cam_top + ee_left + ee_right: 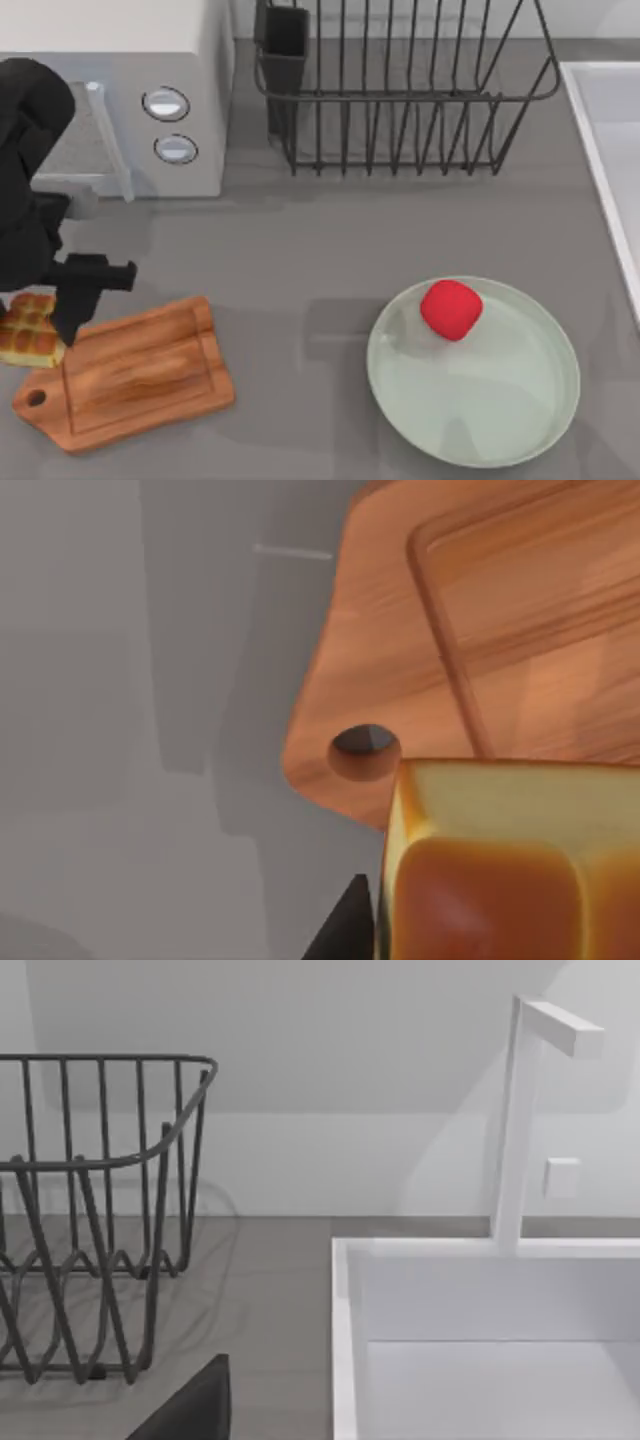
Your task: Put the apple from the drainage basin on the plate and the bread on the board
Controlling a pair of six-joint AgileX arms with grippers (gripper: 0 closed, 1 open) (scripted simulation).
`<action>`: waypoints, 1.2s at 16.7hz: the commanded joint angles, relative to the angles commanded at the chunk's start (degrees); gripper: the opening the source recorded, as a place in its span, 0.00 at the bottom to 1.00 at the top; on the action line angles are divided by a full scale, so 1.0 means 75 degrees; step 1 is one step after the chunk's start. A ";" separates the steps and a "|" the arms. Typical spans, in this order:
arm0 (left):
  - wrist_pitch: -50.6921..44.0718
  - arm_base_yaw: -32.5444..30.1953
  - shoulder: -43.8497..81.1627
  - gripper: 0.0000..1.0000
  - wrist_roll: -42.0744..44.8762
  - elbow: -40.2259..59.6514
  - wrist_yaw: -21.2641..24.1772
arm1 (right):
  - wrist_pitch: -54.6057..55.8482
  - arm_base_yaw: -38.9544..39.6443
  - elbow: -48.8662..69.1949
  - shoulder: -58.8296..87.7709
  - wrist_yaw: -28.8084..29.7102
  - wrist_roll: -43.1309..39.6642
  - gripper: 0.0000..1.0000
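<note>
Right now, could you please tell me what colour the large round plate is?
Pale mint green; the large round glossy plate shows best in the top view.

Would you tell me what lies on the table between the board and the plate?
Nothing does: in the top view the stretch between the board and the plate is bare grey table. The apple sits on the plate itself.

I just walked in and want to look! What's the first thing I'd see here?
Probably the bright red apple sitting on the big mint plate at the table's right. Next, at the left, the left gripper holding the golden bread beside the handle end of the wooden board.
</note>
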 joint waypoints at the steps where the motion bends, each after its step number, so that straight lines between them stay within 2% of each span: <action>1: 0.0016 -0.0209 -0.0007 0.00 -0.0942 -0.0039 -0.0003 | 0.0000 0.0000 0.0000 0.0000 0.0000 0.0000 1.00; 7: 0.0305 -0.1067 -0.0116 0.00 -0.6289 -0.0306 0.0024 | 0.0000 0.0000 0.0000 0.0000 0.0000 0.0000 1.00; 12: 0.0730 -0.1244 -0.0223 0.00 -0.9974 -0.0512 0.0099 | 0.0000 0.0000 0.0000 0.0000 0.0000 0.0000 1.00; 16: 0.1103 -0.1120 -0.0297 0.00 -1.2183 -0.0643 0.0177 | 0.0000 0.0000 0.0000 0.0000 0.0000 0.0000 1.00; 20: 0.1366 -0.0960 -0.0349 0.00 -1.3483 -0.0725 0.0235 | 0.0000 0.0000 0.0000 0.0000 0.0000 0.0000 1.00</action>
